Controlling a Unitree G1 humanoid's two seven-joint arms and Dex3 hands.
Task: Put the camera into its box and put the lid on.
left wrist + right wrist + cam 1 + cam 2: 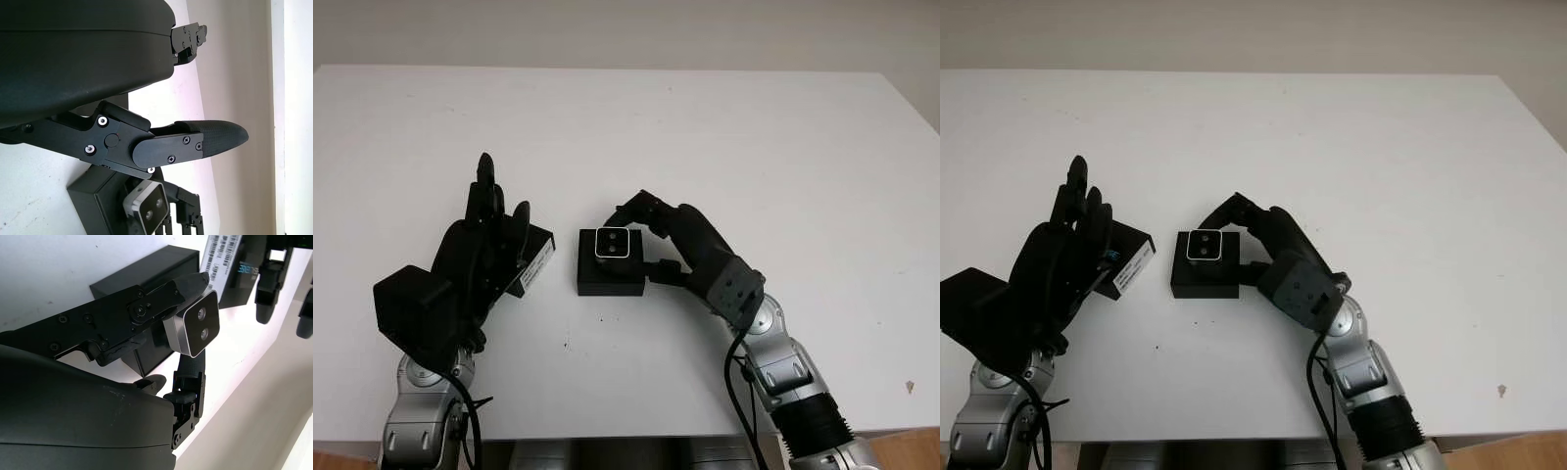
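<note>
The small silver camera (612, 244) with two lenses faces up above the black box (610, 281), near the table's middle. My right hand (638, 243) comes in from the right and is shut on the camera; in the right wrist view one finger (188, 284) presses its upper side and another its lower side. The black lid (537, 261) with a white barcode label lies just left of the box. My left hand (499, 201) is open above the lid's left part and covers some of it, fingers pointing away from me.
The white table (724, 127) stretches wide behind and to the right of the box. Its front edge runs close below both forearms. A few small dark specks mark the surface in front of the box.
</note>
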